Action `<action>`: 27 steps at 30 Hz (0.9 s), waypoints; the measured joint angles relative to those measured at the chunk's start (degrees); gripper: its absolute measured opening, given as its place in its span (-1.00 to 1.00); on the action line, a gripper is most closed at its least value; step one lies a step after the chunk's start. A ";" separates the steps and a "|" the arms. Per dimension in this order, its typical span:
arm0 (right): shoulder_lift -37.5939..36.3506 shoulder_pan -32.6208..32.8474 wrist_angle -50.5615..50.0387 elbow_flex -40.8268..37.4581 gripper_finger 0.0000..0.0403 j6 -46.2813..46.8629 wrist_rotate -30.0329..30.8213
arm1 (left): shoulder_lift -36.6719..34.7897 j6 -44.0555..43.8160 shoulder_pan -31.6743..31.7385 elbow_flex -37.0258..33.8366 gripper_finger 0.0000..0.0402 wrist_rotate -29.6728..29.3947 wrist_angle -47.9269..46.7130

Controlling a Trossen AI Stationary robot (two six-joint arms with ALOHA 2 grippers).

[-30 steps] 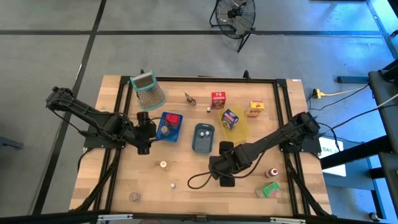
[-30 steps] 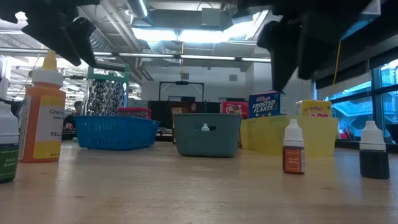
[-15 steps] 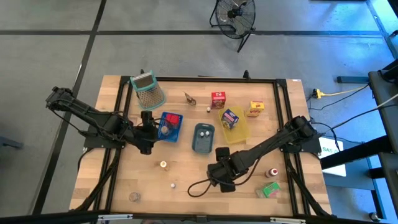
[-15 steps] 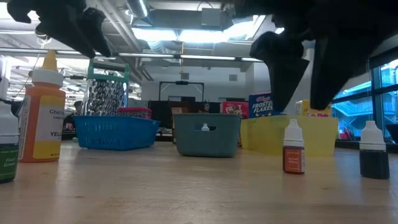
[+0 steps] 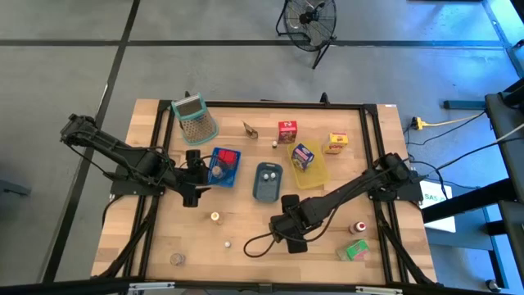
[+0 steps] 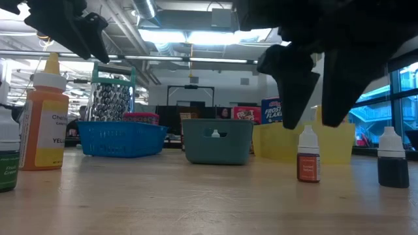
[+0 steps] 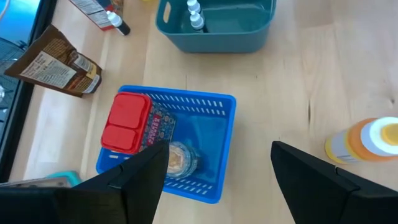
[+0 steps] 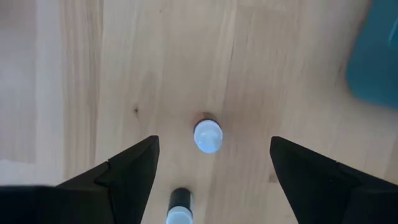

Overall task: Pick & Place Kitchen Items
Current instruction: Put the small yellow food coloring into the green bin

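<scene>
My right gripper hangs open over the table's near middle, fingers pointing down. A small white-capped bottle stands on its base on the wood below it, between the fingers' lines and clear of them. A dark bottle stands beside it. My left gripper is open in the air by the blue tray, which holds a red-lidded box. An orange bottle stands nearby. Cartons stand at the far side.
A grey-blue tray with white bottles and a yellow tray with a blue carton stand mid-table. The mesh grater is far left. A red-capped bottle and a green carton sit near right. A black cable loop lies beside my right gripper.
My right gripper has come down toward the table and a little toward its near edge, and now stands over the small white-capped bottle. My left gripper has shifted slightly.
</scene>
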 joint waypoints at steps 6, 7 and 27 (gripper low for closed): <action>0.00 -0.68 4.52 -3.25 0.53 1.33 -2.89 | 0.00 0.07 0.00 0.00 0.39 0.09 0.00; 0.00 -0.74 6.01 -4.14 0.53 1.33 -3.36 | 0.00 0.08 0.00 0.00 0.39 0.09 0.00; 0.00 -1.64 9.70 -7.56 0.53 -0.17 -4.02 | 0.00 4.74 0.00 0.00 0.39 0.14 2.67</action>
